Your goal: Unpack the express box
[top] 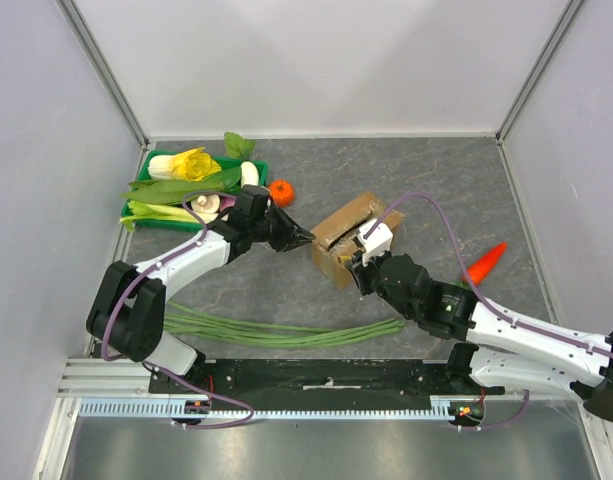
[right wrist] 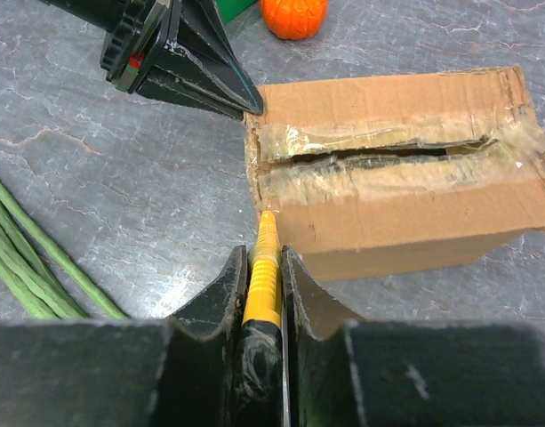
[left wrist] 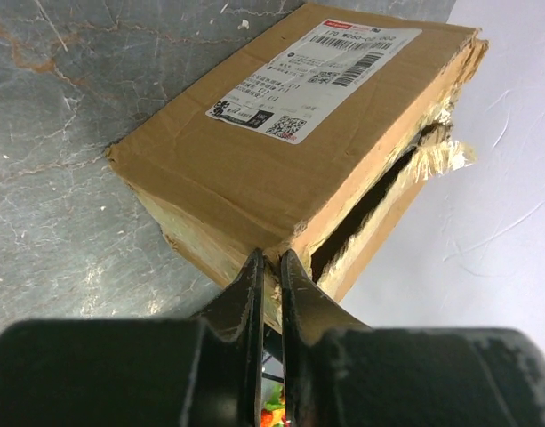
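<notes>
Left gripper [left wrist: 272, 260]: fingers nearly together, tips against the near corner of the express box [left wrist: 254, 178] just ahead.
Right gripper [right wrist: 268, 258]: clamped on a yellow cutter [right wrist: 264, 289], whose tip touches the box just ahead, below the split taped seam [right wrist: 379, 153].
Express box: between the two grippers' tips.
</notes>
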Robot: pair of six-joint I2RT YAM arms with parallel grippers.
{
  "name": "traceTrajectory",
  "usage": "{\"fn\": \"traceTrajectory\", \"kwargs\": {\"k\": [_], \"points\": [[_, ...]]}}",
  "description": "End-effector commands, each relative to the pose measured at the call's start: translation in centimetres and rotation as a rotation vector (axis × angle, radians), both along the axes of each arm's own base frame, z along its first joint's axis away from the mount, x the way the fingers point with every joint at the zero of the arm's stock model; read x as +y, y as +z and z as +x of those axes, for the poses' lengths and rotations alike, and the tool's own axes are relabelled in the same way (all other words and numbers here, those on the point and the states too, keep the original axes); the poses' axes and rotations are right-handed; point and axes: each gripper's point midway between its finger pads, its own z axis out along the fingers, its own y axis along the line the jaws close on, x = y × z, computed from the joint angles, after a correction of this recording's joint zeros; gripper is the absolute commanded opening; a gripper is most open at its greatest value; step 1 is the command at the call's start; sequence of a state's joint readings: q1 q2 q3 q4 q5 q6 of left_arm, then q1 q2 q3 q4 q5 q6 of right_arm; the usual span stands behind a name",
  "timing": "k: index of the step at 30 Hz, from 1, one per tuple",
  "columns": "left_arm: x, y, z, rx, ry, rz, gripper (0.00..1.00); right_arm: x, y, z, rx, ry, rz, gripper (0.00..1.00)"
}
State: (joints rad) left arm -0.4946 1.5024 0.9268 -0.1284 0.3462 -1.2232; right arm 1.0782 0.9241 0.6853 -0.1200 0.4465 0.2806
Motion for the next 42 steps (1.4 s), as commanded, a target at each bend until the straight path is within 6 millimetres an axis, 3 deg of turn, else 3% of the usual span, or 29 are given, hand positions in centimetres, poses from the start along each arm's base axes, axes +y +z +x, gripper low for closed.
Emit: {"fn": "traceTrajectory", "kwargs": {"k": [1,7,10,11,14,17,19,21,22,27,31,33,34,35,36,37,38,40,42], "points": [[1.1,1.4,1.6,-0.163,-0.008,0.052,0.02,-0.6,3.4,0.2,-0.03,-0.025,0.004,0.0],[0.6,4.0,1.7,-0.284,-0.066,0.038,0.04,-1.7,7.3,1.8,-0.103,-0.143,0.044,0.0],[0.4,5.7,1.6,-0.353,-0.098,0.029,0.27,-3.3,8.5,2.7,-0.127,-0.255,0.063,0.0],[0.2,6.2,1.4,-0.375,-0.117,0.018,0.4,-3.8,8.5,2.9,-0.124,-0.298,0.061,0.0],[0.0,8.1,1.0,-0.456,-0.167,0.008,0.56,-6.8,8.7,3.9,-0.117,-0.501,0.06,0.0],[0.0,9.8,1.1,-0.539,-0.188,0.004,0.66,-9.4,7.7,4.6,-0.08,-0.63,0.035,0.0],[0.5,9.8,1.1,-0.546,-0.187,0.046,0.68,-11.5,7.2,5.6,-0.05,-0.723,0.046,0.0],[1.3,10.0,1.6,-0.573,-0.175,0.101,0.69,-12.5,5.2,6.1,0.03,-0.771,0.031,0.0],[1.9,9.6,1.9,-0.565,-0.152,0.141,0.69,-14.2,4.4,6.8,0.059,-0.829,0.025,0.0],[4.0,9.6,3.2,-0.576,-0.104,0.256,0.7,-16.1,0.5,7.9,0.209,-0.866,0.022,0.0],[5.0,8.6,4.0,-0.524,-0.08,0.304,0.7,-19.0,-1.3,9.6,0.258,-0.942,0.04,0.0],[5.0,8.2,4.2,-0.512,-0.078,0.3,0.7,-19.8,-0.8,11.5,0.226,-0.944,0.13,0.02],[4.8,8.1,4.1,-0.509,-0.088,0.29,0.69,-21.3,-1.7,12.1,0.241,-0.965,0.163,0.03],[4.6,7.9,4.2,-0.501,-0.091,0.284,0.69,-21.6,-1.3,13.5,0.215,-0.956,0.236,0.04],[4.5,7.8,4.2,-0.498,-0.096,0.278,0.69,-22.0,-2.1,14.0,0.23,-0.945,0.274,0.04],[4.3,7.4,4.2,-0.486,-0.107,0.271,0.69,-23.8,-2.2,14.9,0.223,-0.974,0.353,0.04],[4.2,7.4,4.3,-0.484,-0.108,0.267,0.69,-22.4,-1.2,16.6,0.208,-0.863,0.467,0.04],[4.1,7.2,4.3,-0.475,-0.112,0.265,0.69,-23.6,-1.6,17.7,0.196,-0.837,0.575,0.02],[4.2,7.0,4.4,-0.471,-0.109,0.267,0.69,-23.0,-1.4,19.6,0.202,-0.769,0.688,0.01]]}}
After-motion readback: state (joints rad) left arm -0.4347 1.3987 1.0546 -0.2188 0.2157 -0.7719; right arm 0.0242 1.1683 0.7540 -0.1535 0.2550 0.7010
